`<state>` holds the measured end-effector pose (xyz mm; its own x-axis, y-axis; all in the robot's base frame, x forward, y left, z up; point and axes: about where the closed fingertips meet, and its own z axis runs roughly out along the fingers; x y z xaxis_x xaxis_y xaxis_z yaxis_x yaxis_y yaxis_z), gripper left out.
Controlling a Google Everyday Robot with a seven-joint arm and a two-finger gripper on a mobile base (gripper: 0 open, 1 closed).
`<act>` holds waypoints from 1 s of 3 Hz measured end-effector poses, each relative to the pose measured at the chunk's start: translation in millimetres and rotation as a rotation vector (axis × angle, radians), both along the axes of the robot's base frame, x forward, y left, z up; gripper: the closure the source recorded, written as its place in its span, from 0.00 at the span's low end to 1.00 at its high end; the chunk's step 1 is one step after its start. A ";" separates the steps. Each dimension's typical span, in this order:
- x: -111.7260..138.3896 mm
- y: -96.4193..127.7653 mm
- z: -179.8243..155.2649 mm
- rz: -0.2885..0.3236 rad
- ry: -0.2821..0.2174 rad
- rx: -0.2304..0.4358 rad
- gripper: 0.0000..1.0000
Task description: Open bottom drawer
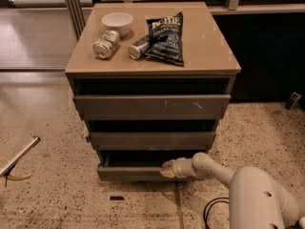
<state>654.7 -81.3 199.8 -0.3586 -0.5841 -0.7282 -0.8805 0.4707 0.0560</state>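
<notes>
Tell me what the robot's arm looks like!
The arm is smooth and creamy white, made of fat rounded tubes. Its end effector, down at the front of the bottom drawer, has a yellowish-tan tip. A thin black cable loops beside it.

Hand (167,168) at bottom drawer (127,173) front, middle drawer (152,140) close above, floor (62,197) open
</notes>
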 end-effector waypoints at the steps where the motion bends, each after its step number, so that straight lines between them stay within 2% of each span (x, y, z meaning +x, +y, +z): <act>1: 0.0 0.0 7.3 0.000 0.000 0.000 0.39; 2: -10.7 -9.5 2.8 -0.003 0.014 -0.018 0.16; 3: -32.8 -15.9 -6.3 0.009 0.050 -0.041 0.00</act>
<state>621.9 -97.2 193.6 -0.3887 -0.6161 -0.6851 -0.8813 0.4655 0.0814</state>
